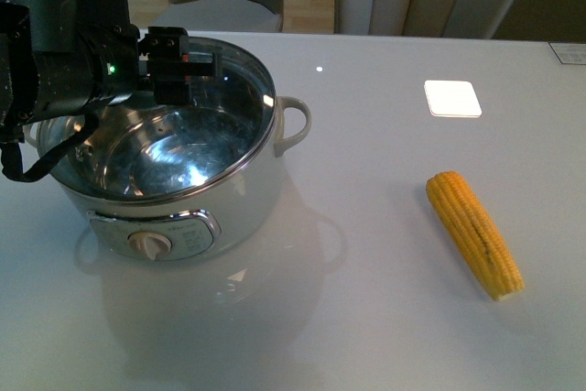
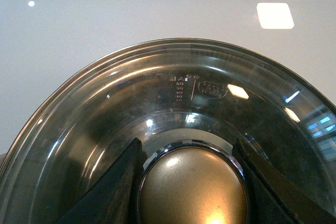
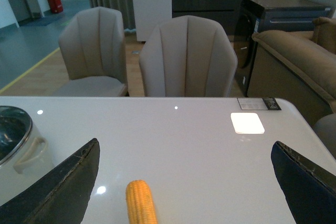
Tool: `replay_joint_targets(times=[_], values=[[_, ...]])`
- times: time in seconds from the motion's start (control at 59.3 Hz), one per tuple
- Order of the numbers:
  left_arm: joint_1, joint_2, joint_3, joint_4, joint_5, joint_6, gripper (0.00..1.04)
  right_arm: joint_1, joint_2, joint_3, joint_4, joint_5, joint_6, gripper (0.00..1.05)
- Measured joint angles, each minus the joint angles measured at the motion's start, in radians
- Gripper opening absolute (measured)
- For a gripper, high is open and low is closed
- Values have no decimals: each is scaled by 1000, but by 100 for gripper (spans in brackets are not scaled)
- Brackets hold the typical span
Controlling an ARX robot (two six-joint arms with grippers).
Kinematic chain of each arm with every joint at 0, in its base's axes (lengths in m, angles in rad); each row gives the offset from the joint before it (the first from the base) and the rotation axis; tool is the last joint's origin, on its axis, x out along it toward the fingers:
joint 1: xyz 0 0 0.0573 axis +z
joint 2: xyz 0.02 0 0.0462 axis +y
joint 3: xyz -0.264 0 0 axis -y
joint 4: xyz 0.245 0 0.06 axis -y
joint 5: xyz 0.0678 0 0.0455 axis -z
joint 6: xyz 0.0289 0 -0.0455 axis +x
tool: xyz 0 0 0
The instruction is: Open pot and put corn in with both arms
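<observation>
Only the left wrist view shows it: left fingers (image 2: 113,187) closed on lid knob (image 2: 193,188). Right fingers (image 3: 63,182) wide open, empty.

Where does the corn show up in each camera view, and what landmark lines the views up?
Front view: corn lies diagonally on the table, right of the pot.
Left wrist view: not in it; the glass lid fills it.
Right wrist view: one end of the corn, cut off by the frame edge, before the open right gripper.
Shared landmark: the bright white square on the table.
</observation>
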Motion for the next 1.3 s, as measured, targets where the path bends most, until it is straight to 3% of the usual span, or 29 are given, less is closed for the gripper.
replay_joint_targets(times=[0.388,0.591,0.844,0.945,1.063,1.299], values=[[34,-148,-1,-38,0,8,44,0,0,0,0,0,0,96],[102,-215,0,-40,24,31,45,0,0,0,0,0,0,96],[302,-272,-58,4,96,90,46,0,0,0,0,0,0,96],[452,-261,-118,71,150,130,46,0,0,0,0,0,0,96],[560,-209,-150,140,173,154,47,0,0,0,0,0,0,96],[722,-37,-188,253,192,165,47,0,0,0,0,0,0,96]])
